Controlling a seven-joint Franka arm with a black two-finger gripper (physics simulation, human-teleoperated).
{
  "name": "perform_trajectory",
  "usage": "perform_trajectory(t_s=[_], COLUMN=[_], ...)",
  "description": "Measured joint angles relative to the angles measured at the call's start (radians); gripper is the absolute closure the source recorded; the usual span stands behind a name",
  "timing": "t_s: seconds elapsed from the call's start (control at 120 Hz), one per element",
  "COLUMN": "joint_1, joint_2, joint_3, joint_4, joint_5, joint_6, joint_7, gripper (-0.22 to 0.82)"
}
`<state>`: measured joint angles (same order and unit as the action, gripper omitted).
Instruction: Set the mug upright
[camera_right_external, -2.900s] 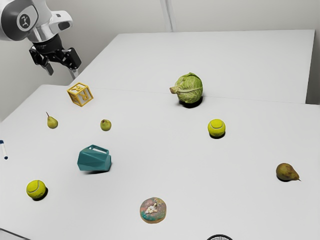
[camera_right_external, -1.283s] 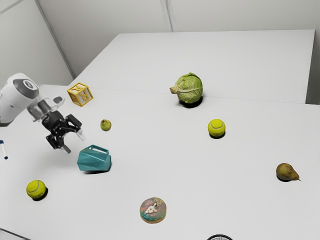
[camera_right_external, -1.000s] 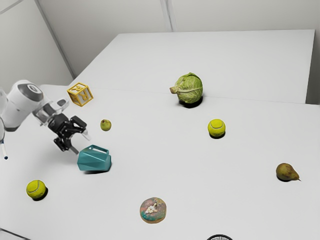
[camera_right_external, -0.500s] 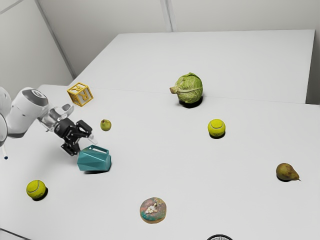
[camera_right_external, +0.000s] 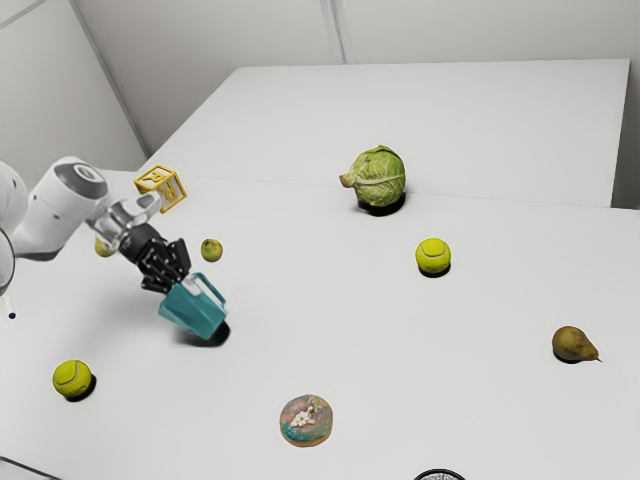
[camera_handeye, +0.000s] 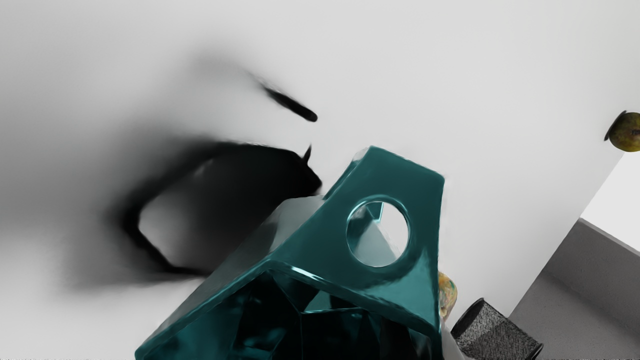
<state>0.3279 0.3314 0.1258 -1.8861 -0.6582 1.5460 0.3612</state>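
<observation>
The desk (camera_right_external: 480, 400) spreads beneath the tool (camera_right_external: 177, 274). Well apart from the tool sits a cabbage (camera_right_external: 378, 177). The teal mug (camera_right_external: 193, 309) is held in the tool at its mouth end, tilted above its shadow. Near the tool are a yellow-framed block (camera_right_external: 161, 189) and a small green fruit (camera_right_external: 211, 250).

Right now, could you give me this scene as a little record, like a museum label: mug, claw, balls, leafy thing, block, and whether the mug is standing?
Mug: teal, with a handle, leaning at a slant
Claw: at the mug's open end
Tennis balls: two; one toward the exterior view's left, one nearer the cabbage
Cabbage: green, stem end toward the exterior view's left
Letter block: yellow edges, partly behind the arm
Mug standing: no, not yet upright
</observation>
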Motion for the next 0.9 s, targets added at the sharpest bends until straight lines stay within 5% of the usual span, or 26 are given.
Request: perform_trajectory(t_s=[0.367, 0.9], joint_1=[-0.165, -0.253], joint_2=[-0.105, -0.231], joint_3=[-0.007, -0.179], joint_4=[-0.007, -0.178], joint_5=[0.232, 0.648], joint_6=[0.118, 0.536], joint_7=[-0.079, -0.286], gripper=[0.78, 0.79])
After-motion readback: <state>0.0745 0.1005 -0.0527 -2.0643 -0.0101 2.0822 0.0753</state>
